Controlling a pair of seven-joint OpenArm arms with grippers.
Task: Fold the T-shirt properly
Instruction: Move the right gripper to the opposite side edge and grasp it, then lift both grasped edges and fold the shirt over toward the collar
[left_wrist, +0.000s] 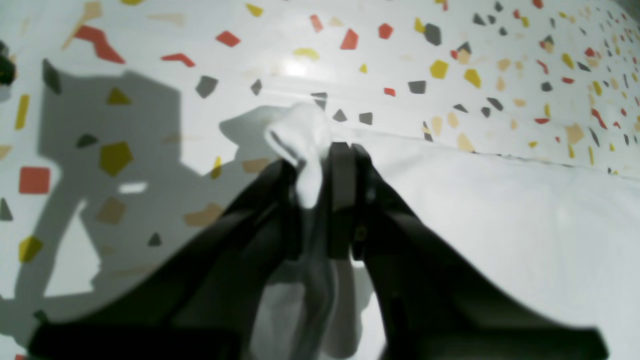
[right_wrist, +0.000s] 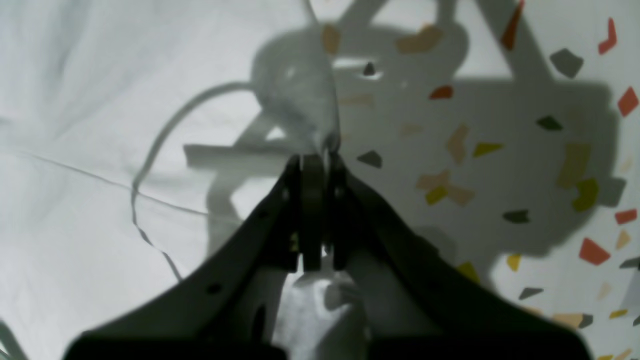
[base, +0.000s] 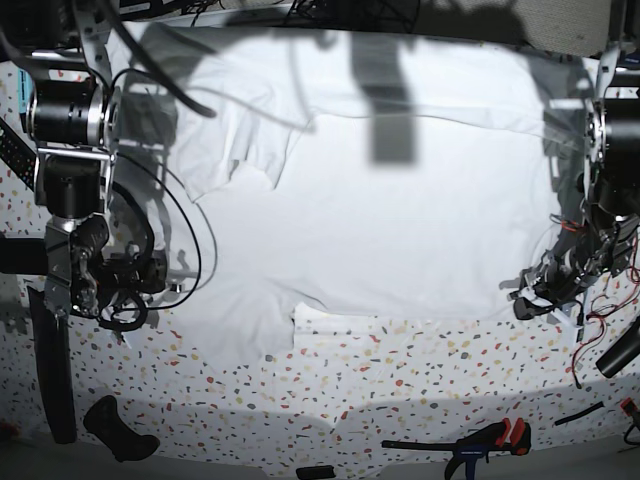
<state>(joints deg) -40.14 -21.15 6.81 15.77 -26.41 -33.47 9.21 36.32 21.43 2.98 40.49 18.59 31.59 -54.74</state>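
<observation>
Left gripper (left_wrist: 327, 150), black, two-fingered: jaws pressed together on a bunched fold of the large plain white short-sleeved T-shirt (left_wrist: 500, 215) of soft thin cloth; a small tuft of cloth protrudes above the fingertips, and more cloth hangs between the fingers toward the camera. In the base view this gripper (base: 528, 300) sits low at the shirt's edge on that view's right.

Right gripper (right_wrist: 315, 157), likewise black: jaws fully closed, pinching a thin raised peak of the same shirt (right_wrist: 75, 150), with gathered cloth visible beneath the fingers. In the base view it (base: 170, 285) sits at the shirt's edge on that view's left.

The T-shirt (base: 400, 220) lies spread across the white tabletop (base: 400, 385) speckled with red, yellow and grey terrazzo chips, filling most of its middle and far part; one sleeve is folded over near the upper left of the base view. The cloth lies mostly flat, with soft wrinkles near both grips.

Along the table's near edge lie a black-and-red clamp (base: 480, 440) and a small dark object (base: 118, 428) of uncertain kind.
</observation>
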